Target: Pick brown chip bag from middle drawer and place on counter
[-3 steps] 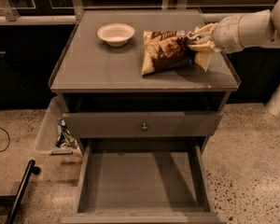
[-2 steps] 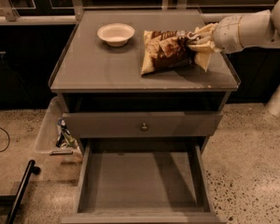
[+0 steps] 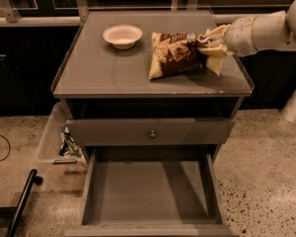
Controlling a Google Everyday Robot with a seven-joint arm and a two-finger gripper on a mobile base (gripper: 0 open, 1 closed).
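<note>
The chip bag (image 3: 175, 53) lies on the bench (image 3: 113, 70), on its far right part, just right of a white bowl (image 3: 122, 35) and apart from it. It looks to rest flat with its weight on the surface. The hand (image 3: 210, 47) is at the bag's right end, reaching in from the right and touching it or very close to it. Whether it grips the bag or has let go, I cannot tell.

The drawer (image 3: 148, 191) stands pulled out at the near side, low down, and only its plain grey bottom shows inside. So the lift out and the carry up look done. What seems left is a sure release and drawing the arm away to the right without dragging the crinkly bag toward the edge.

The bench top is smooth grey and slightly glossy, with a pale worn rim. Below it a closed drawer front (image 3: 152, 132) carries a small round knob. The floor (image 3: 266, 162) is speckled stone. A clear plastic bin (image 3: 52, 137) sits to the left of the cabinet, and a black pole (image 3: 22, 201) lies near left.
</note>
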